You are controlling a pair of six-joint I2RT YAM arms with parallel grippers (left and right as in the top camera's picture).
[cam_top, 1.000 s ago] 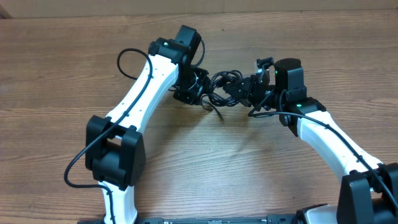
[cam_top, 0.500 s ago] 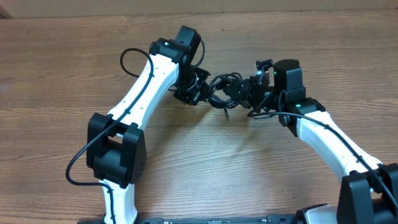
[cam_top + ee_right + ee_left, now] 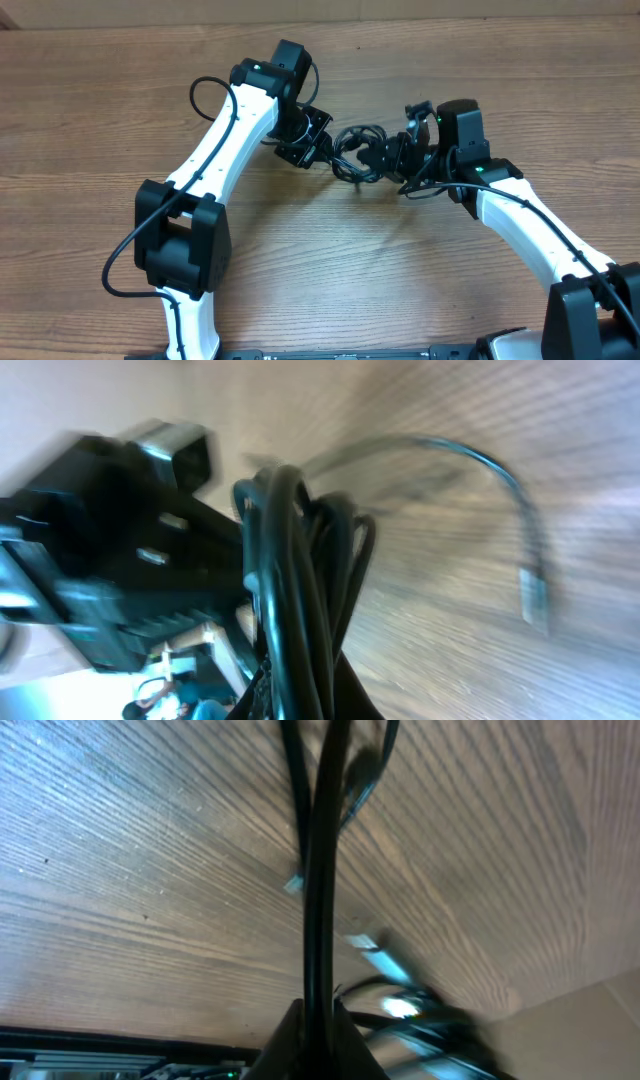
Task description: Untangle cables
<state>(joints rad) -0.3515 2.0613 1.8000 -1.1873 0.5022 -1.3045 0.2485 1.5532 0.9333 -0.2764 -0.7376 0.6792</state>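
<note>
The left claw (image 3: 318, 148) has closed on the cables (image 3: 357, 152) over the desk (image 3: 100, 120); it and the right claw (image 3: 392, 156) are both clamped on them. We should separate slowly, watching for snags.

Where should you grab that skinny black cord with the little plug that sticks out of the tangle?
Probably the bare stretch of the thin black loose cord just behind its small metallic plug tip. That end arcs free, clear of the black cable tangle, so come from the open side away from the tangle, pinching across the cord rather than along it.
</note>
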